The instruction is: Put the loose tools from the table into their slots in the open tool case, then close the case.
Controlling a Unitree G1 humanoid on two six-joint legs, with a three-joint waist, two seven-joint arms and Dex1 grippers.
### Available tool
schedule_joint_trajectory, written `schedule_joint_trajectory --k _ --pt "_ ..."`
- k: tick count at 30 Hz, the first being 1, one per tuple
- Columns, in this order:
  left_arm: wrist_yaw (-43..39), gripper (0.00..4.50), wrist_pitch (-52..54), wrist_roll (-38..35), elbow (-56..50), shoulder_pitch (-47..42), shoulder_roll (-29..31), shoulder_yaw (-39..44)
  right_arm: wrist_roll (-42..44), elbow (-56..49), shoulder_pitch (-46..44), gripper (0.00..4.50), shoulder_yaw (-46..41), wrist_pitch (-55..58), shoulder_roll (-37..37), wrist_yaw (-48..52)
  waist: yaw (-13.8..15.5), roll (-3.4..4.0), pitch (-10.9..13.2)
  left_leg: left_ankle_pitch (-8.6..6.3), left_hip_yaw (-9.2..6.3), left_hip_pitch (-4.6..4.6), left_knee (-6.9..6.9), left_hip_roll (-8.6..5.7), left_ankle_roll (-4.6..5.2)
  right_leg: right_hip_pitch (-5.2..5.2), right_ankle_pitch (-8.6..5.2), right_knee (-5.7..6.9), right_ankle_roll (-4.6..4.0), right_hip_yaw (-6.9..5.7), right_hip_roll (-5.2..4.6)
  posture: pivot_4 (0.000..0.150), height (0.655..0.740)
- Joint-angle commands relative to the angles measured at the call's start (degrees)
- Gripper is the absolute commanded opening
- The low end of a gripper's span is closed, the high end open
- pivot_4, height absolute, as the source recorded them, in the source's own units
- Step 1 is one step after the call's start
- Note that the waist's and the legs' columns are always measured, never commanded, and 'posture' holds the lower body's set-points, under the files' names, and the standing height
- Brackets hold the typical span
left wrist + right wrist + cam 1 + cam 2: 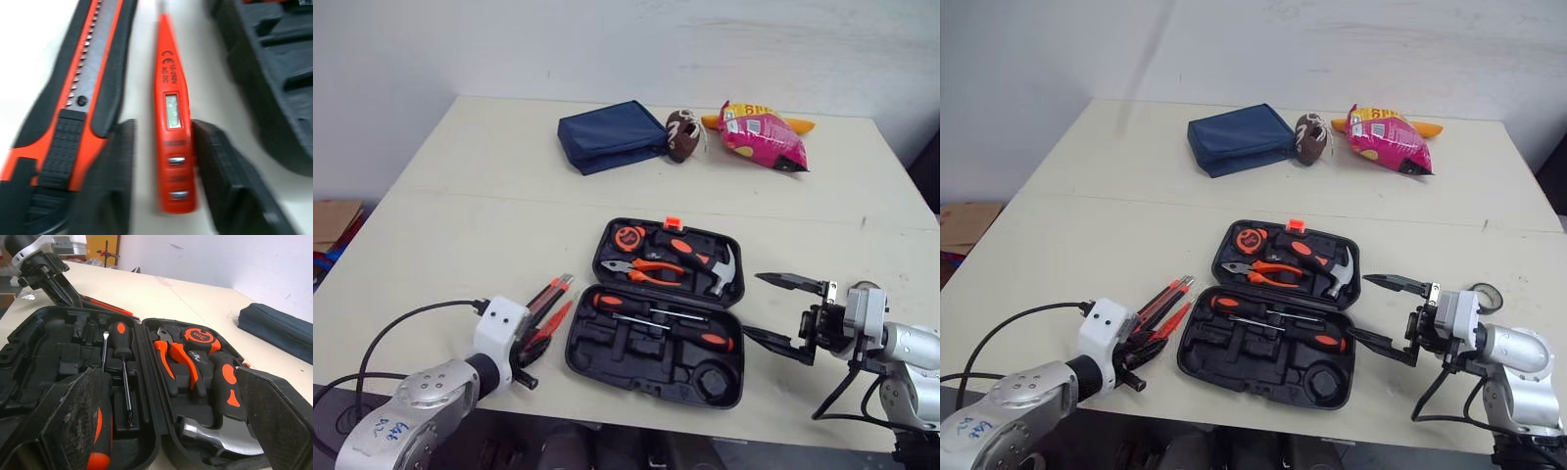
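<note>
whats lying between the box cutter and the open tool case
An orange voltage tester pen, with the left gripper closing on either side of it; the left wrist view shows this.

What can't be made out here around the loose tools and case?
Left wrist view: tip of the slim orange tester pen, cut by the picture edge.
Left eye view: lower ends of the tester and the black-and-orange utility knife, behind the left gripper.
Right wrist view: steel hammer head, partly behind the right gripper.

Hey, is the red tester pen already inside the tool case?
No, the red tester pen lies on the table beside the tool case, between the jaws of the left gripper.
</note>
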Motion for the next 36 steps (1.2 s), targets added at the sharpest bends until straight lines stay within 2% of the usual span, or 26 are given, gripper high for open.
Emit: schedule_joint_trajectory --k 1,7,11,14,20,23,25,26,29,31,36 --pt "-1.49 0.29 1.73 -0.6 1.96 0.54 0.48 -2.27 0.45 -2.25 0.38 4.5 -0.63 -0.83 0.02 -0.5 0.06 0.0 0.0 0.0 0.0 0.0 0.01 0.0 0.0 0.0 0.0 0.0 0.0 -0.01 0.0 0.15 0.74" --pt "-1.88 0.29 -0.8 0.88 2.33 0.49 1.42 -1.27 0.13 -4.63 0.75 4.5 -0.03 0.38 -0.1 -2.28 0.06 0.06 -0.03 0.0 0.0 0.01 0.0 0.0 0.01 0.01 0.0 0.0 0.0 0.0 -0.01 0.15 0.74" --pt "-5.77 0.29 -11.6 0.82 2.9 -0.02 0.73 4.64 0.1 -6.72 1.06 4.5 0.2 1.78 -0.46 -3.6 0.02 -0.07 0.05 0.0 -0.01 -0.05 0.0 0.0 0.01 -0.05 0.0 0.0 0.0 -0.01 0.0 0.15 0.74" --pt "-12.67 0.29 -19.12 -1.23 3.99 -0.54 2.84 9.38 0.39 -8.92 1.34 4.5 0.02 3.39 -0.94 -4.68 0.0 -0.24 0.14 0.01 -0.02 -0.09 -0.02 0.03 -0.01 -0.11 0.0 0.01 -0.02 -0.05 0.02 0.15 0.74" --pt "-36.23 0.29 -33.69 -4.36 11.7 -1.84 14.89 13.51 0.95 -11.33 0.4 4.5 -0.34 6.65 -2.43 -5.44 -0.19 -0.2 0.18 -0.03 -0.01 -0.11 -0.13 0.03 -0.1 -0.18 -0.05 -0.01 -0.12 -0.07 0.0 0.15 0.74" --pt "-48.8 0.29 -40.86 -1.9 16.23 -4.79 23.44 8.48 0.93 -11.95 -0.33 4.5 -0.57 7.97 -2.91 -6.25 -0.14 -0.19 0.21 -0.05 0.0 -0.13 -0.14 0.04 -0.12 -0.22 -0.09 0.0 -0.19 -0.11 0.0 0.15 0.74" --pt "-53.96 0.29 -45.86 1.16 19.1 -6.86 27.27 4.36 1.13 -12.56 -0.51 4.5 -0.36 8.76 -3.08 -6.31 -0.14 -0.1 0.25 -0.05 -0.01 -0.14 -0.17 0.04 -0.13 -0.22 -0.1 -0.03 -0.2 -0.12 -0.02 0.15 0.74" --pt "-55.08 0.29 -46.14 2.08 20.53 -10.86 28.1 0.67 1.53 -13.08 -0.49 4.5 -0.39 9.34 -3.3 -6.23 -0.13 -0.03 0.3 -0.07 -0.01 -0.14 -0.21 0.04 -0.13 -0.22 -0.1 -0.05 -0.2 -0.12 -0.04 0.15 0.74" --pt "-57.74 0.29 -38.68 0.87 20.64 -23.39 28.96 -9.89 3.97 -16.14 0.89 4.5 -0.36 12.87 -5.15 -4.6 0.31 0.06 0.43 -0.1 -0.04 -0.21 -0.19 0.02 -0.11 -0.23 -0.1 -0.07 -0.19 -0.15 -0.03 0.15 0.74" --pt "-58.15 0.29 -38.15 3.56 21.14 -29.05 27.99 -15.03 4.64 -18.03 2.37 4.5 -0.5 13.87 -6.49 -2.99 0.1 0.08 0.45 -0.1 -0.05 -0.31 -0.18 0.03 -0.11 -0.27 -0.08 -0.08 -0.13 -0.16 -0.02 0.15 0.74" --pt "-58.27 0.29 -35.7 8.04 22.1 -36.65 26.41 -23.55 4.74 -19.82 5.78 4.5 -2.64 15.0 -6.39 -5.17 -0.77 0.03 0.49 -0.13 0.01 -0.34 -0.11 0.05 -0.35 -0.33 -0.25 -0.09 0.15 0.04 0.13 0.15 0.74"
